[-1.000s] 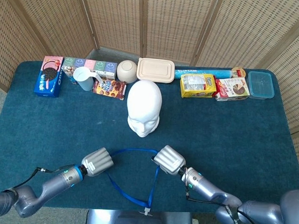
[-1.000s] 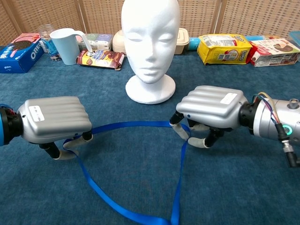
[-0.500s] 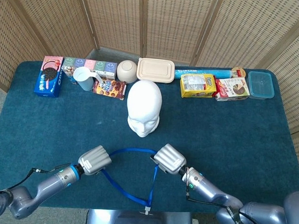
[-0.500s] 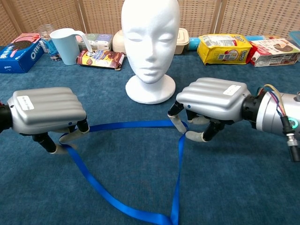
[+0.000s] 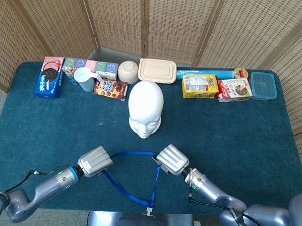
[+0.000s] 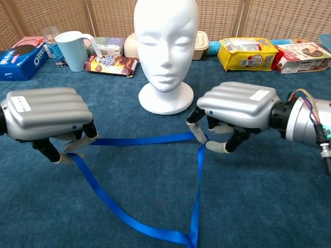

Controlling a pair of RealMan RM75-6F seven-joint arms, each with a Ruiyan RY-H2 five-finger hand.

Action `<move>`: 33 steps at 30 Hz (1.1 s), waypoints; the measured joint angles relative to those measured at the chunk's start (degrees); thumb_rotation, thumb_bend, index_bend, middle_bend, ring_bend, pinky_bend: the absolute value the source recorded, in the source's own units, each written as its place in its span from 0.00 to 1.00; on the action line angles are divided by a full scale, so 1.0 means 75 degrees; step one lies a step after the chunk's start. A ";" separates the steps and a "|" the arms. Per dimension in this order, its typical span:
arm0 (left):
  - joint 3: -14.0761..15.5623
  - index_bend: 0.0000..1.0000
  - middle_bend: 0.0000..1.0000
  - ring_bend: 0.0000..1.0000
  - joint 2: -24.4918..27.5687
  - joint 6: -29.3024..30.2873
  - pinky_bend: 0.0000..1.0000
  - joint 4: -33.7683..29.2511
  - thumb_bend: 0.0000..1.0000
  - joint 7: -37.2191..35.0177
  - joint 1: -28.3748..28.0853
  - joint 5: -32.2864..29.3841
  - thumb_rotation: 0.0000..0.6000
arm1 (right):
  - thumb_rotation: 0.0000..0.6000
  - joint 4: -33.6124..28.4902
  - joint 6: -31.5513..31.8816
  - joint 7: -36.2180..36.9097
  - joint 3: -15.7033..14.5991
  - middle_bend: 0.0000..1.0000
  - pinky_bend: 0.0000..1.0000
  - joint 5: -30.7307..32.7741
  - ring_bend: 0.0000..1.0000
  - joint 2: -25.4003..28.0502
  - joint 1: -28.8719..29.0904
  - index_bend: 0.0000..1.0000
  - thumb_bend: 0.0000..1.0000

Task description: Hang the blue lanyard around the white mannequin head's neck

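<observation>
The white mannequin head (image 5: 145, 109) (image 6: 166, 49) stands upright mid-table, face toward me. The blue lanyard (image 5: 133, 153) (image 6: 145, 138) is stretched between my two hands in front of the mannequin's base, its loop trailing back to a white clip (image 5: 148, 210) at the near table edge. My left hand (image 5: 94, 160) (image 6: 47, 114) pinches the strap's left end. My right hand (image 5: 172, 160) (image 6: 237, 107) pinches the strap's right end. Both hands hover just above the cloth, palms down.
Along the table's back edge sit an Oreo box (image 5: 49, 76), a white pitcher (image 5: 85, 79), a snack packet (image 5: 110, 89), a bowl (image 5: 128, 71), a beige lidded container (image 5: 157, 70), yellow and red snack bags (image 5: 200, 86) and a blue box (image 5: 263, 85). Wicker screens stand behind.
Both hands have risen slightly with the lanyard, pulling the strap between them straighter and tauter. The left hand has shifted a little left.
</observation>
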 measured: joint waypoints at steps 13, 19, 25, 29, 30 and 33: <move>-0.0279 0.77 1.00 1.00 0.0793 0.0927 1.00 -0.0743 0.36 -0.0349 0.0253 0.0222 0.92 | 1.00 -0.1090 0.0634 0.0134 0.0214 1.00 1.00 -0.0140 1.00 0.0805 -0.0223 0.78 0.46; -0.0493 0.77 1.00 1.00 0.1267 0.1348 1.00 -0.1173 0.36 -0.0499 0.0368 0.0384 0.92 | 1.00 -0.1833 0.1110 0.0253 0.0445 1.00 1.00 -0.0206 1.00 0.1492 -0.0410 0.78 0.46; -0.0735 0.77 1.00 1.00 0.1605 0.1664 1.00 -0.1529 0.36 -0.0558 0.0433 0.0472 0.92 | 1.00 -0.2388 0.1473 0.0397 0.0750 1.00 1.00 -0.0213 1.00 0.2126 -0.0554 0.79 0.46; -0.0921 0.77 1.00 1.00 0.1859 0.1844 1.00 -0.1813 0.36 -0.0587 0.0472 0.0485 0.93 | 1.00 -0.2740 0.1751 0.0599 0.0963 1.00 1.00 -0.0205 1.00 0.2533 -0.0660 0.79 0.46; -0.0978 0.77 1.00 1.00 0.1954 0.1897 1.00 -0.1903 0.36 -0.0594 0.0486 0.0490 0.93 | 1.00 -0.2847 0.1808 0.0699 0.1021 1.00 1.00 -0.0207 1.00 0.2659 -0.0696 0.79 0.46; -0.1131 0.77 1.00 1.00 0.2150 0.2067 1.00 -0.2067 0.36 -0.0605 0.0532 0.0497 0.92 | 1.00 -0.3027 0.1970 0.0924 0.1185 1.00 1.00 -0.0210 1.00 0.2904 -0.0766 0.79 0.46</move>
